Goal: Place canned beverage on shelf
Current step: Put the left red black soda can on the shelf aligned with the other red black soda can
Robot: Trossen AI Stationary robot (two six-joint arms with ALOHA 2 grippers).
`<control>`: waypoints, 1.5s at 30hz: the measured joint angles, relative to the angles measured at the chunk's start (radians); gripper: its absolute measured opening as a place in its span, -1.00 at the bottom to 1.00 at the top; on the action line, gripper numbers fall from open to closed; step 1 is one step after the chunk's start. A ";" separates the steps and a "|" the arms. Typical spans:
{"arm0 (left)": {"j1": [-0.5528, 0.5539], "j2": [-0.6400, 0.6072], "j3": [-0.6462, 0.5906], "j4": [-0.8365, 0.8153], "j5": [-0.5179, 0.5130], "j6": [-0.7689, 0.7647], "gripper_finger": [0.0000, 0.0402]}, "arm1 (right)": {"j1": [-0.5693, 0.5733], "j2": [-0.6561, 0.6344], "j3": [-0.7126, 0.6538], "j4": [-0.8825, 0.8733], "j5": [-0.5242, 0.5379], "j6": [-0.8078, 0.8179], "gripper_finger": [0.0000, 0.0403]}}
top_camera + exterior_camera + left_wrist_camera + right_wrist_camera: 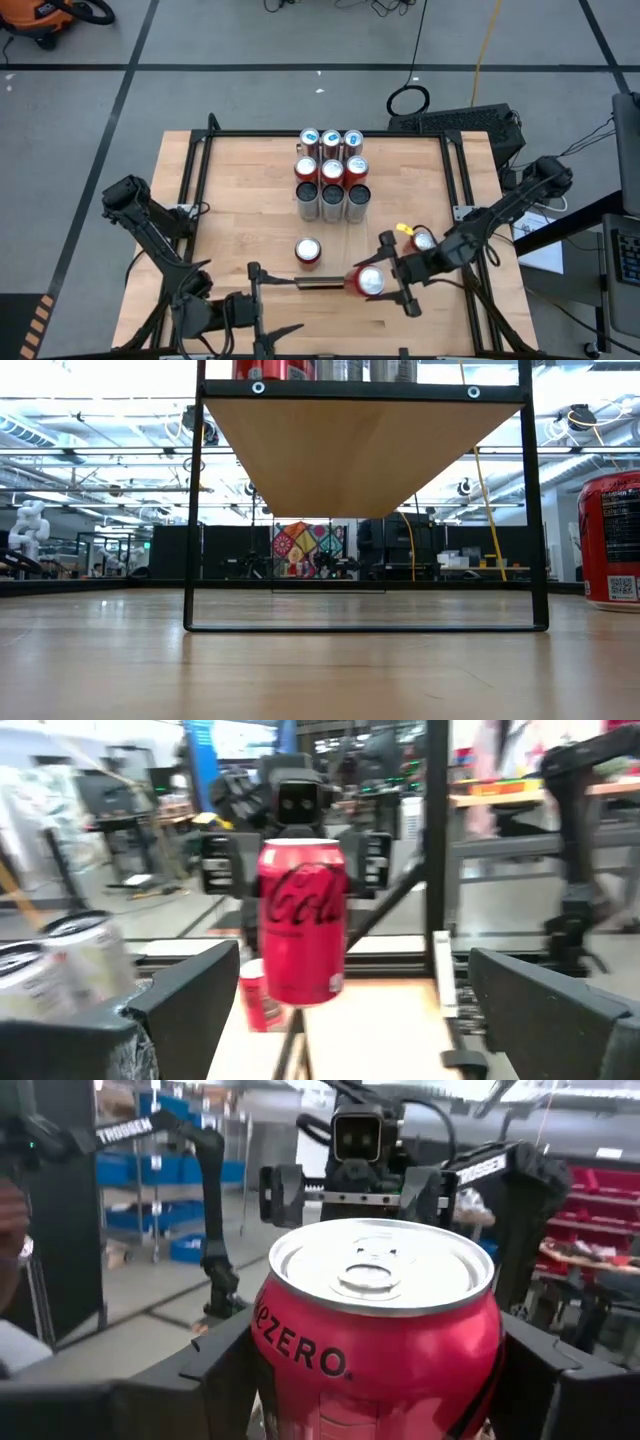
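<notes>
- Even, bright overhead light falls on the wooden table (pixel 250 200) in the high view; shadows are soft and short.
- In the low view, ceiling lights glare white at twelve o'clock, and the shelf (pixel 360 455) shows its shaded underside.
- The near tabletop in the low view is soft and out of focus.
- The left wrist view is blurred throughout; the red can (pixel 302 920) is only fairly sharp, and the background at three o'clock smears.
- In the right wrist view the can top (pixel 380 1265) gleams with pale reflections; the room behind it is hazy.

Two dark jointed arms (pixel 150 225), white "TROSSEN" lettering, black angular jaws.
</notes>
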 joint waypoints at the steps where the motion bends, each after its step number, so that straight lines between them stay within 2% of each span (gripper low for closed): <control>1: 0.000 0.000 0.000 -0.001 -0.020 0.003 0.95 | 0.000 -0.009 -0.032 0.043 0.000 -0.002 0.32; 4: 0.002 0.000 0.000 -0.004 -0.066 0.026 0.95 | -0.004 -0.017 -0.098 0.131 0.012 -0.004 0.32; 9: 0.002 0.001 -0.001 -0.027 -0.072 0.036 0.95 | -0.017 -0.003 -0.110 0.161 0.088 -0.004 0.32; 33: 0.002 0.002 -0.001 -0.118 -0.107 0.041 0.95 | -0.148 0.124 -0.112 0.242 0.075 0.036 0.33; 36: 0.002 0.002 -0.001 -0.142 -0.154 0.026 0.95 | -0.161 0.126 -0.112 0.224 0.064 0.053 0.33; 41: -0.001 -0.020 -0.001 -0.214 -0.335 -0.037 0.95 | -0.181 0.125 -0.111 0.201 0.023 0.082 0.33; 45: -0.002 -0.054 -0.001 -0.286 -0.353 -0.079 0.95 | -0.192 0.126 -0.111 0.181 0.023 0.092 0.33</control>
